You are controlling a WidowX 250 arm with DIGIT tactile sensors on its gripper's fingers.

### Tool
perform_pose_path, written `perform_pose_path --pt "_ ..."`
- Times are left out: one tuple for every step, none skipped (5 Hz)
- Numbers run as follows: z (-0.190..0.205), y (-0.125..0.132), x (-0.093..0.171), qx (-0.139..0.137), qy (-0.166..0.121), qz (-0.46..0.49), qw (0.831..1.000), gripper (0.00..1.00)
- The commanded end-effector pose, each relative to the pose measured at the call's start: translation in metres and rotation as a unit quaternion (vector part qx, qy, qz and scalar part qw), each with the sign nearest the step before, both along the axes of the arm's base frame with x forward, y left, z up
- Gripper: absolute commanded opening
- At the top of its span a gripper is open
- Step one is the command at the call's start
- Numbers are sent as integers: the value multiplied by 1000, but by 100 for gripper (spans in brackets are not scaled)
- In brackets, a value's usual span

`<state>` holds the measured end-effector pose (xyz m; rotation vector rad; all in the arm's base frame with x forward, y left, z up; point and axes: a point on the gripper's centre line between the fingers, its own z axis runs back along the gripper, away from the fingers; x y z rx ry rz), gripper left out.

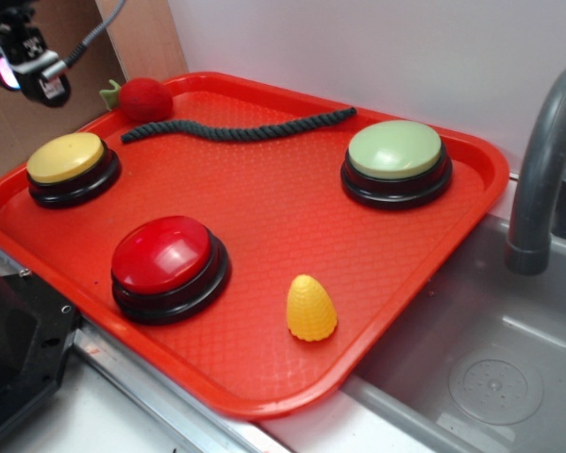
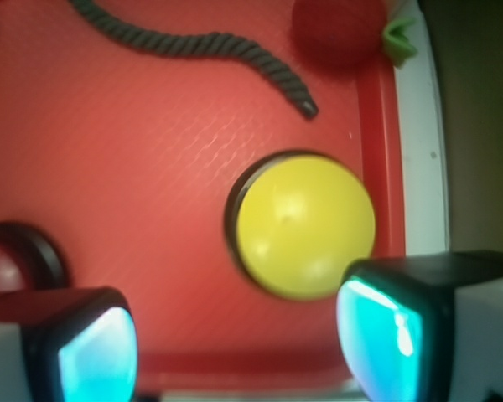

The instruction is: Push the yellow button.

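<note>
The yellow button [image 1: 66, 158] sits on its black ring at the left end of the red tray [image 1: 264, 226]. My gripper [image 1: 26, 68] hangs high at the top left, above and slightly behind it, not touching. In the wrist view the yellow button [image 2: 306, 226] lies below, just ahead of the right finger. My gripper [image 2: 235, 339] is open, with wide bare tray between its two cyan-lit fingertips [image 2: 377, 335] and nothing held.
On the tray also stand a red button [image 1: 165, 255], a pale green button [image 1: 396, 151], a yellow corn-shaped cone [image 1: 311, 309], a dark rope [image 1: 236, 129] and a red strawberry toy [image 1: 143, 97]. A grey sink [image 1: 491, 368] with a faucet [image 1: 542, 160] lies to the right.
</note>
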<state>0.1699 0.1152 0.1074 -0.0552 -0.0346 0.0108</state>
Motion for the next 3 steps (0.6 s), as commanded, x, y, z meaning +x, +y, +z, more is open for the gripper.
perform_pose_path --pt "-33 17 11 39 -15 13 999 100" --pt "-50 17 14 61 -25 14 998 100" --pt "-52 10 15 60 -20 24 998 100"
